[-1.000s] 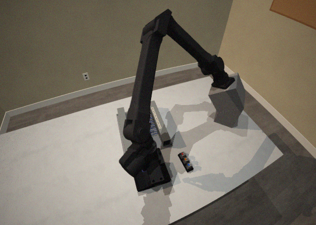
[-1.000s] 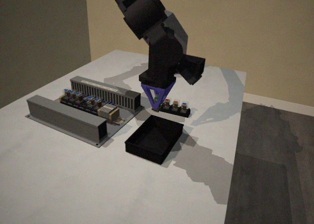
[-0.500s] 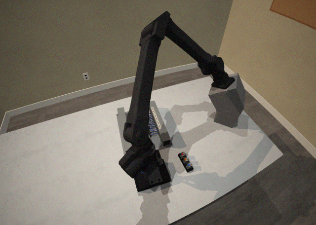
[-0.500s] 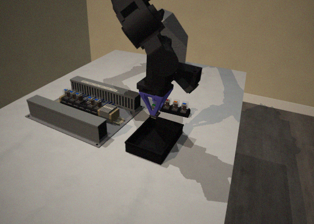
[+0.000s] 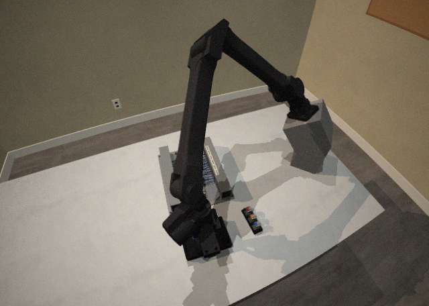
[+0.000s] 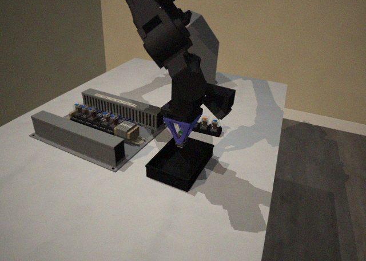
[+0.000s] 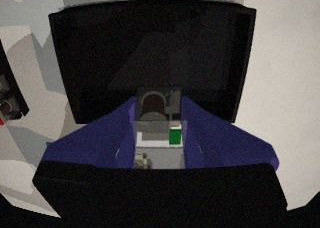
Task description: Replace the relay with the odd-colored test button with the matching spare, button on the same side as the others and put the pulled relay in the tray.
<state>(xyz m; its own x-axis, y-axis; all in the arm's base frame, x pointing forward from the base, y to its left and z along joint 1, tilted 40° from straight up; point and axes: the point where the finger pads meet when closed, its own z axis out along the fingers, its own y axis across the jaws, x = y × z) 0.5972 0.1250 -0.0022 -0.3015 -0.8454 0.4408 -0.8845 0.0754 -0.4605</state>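
Observation:
My gripper is shut on the green-button relay, above the near-panel end of the black tray; no contact with the tray shows. The socket row holds several blue-button relays, with an open gap between the third and fourth from the far end. The spare holder carries a red-button relay, an orange-button relay and a blue-button relay. The arm hides part of the tray in the top view.
A slotted grey duct and a plain grey duct flank the relay row. A terminal block sits at the row's near end. The spare holder stands behind the tray in the exterior view, close to the gripper.

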